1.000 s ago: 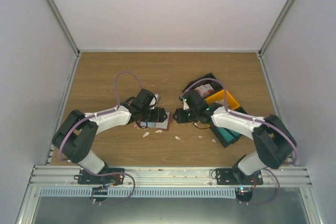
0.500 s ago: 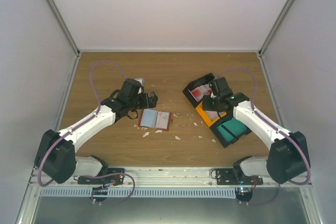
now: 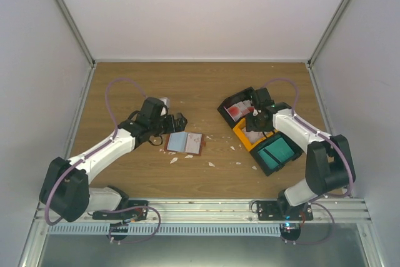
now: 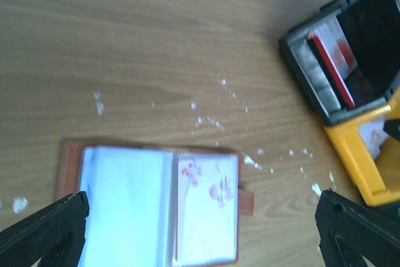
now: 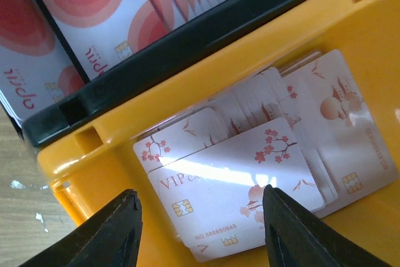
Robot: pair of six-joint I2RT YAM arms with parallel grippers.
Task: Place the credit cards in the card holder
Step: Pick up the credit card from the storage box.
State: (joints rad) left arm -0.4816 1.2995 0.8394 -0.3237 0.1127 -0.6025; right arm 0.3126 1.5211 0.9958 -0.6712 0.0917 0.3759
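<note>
A wooden table sits inside pale walls. Over its right side the right claw hangs with fingers apart and nothing between them, pointing down into the yellow bin. Directly beneath lie the whitish-pink credit cards in a loose, fanned pile. The top card's long axis runs roughly from finger to finger, slightly tilted, so the grip probably has to find an edge. The bin's wall stands close by. Just beyond is the black bin holding red-and-white cards; teal cards sit nearer the bases. Well apart to the left, the card holder lies open and flat with one card in its right pocket. It is under the wide-open, empty left claw, the nearer arm to it. White scraps dot the wood between.
</note>
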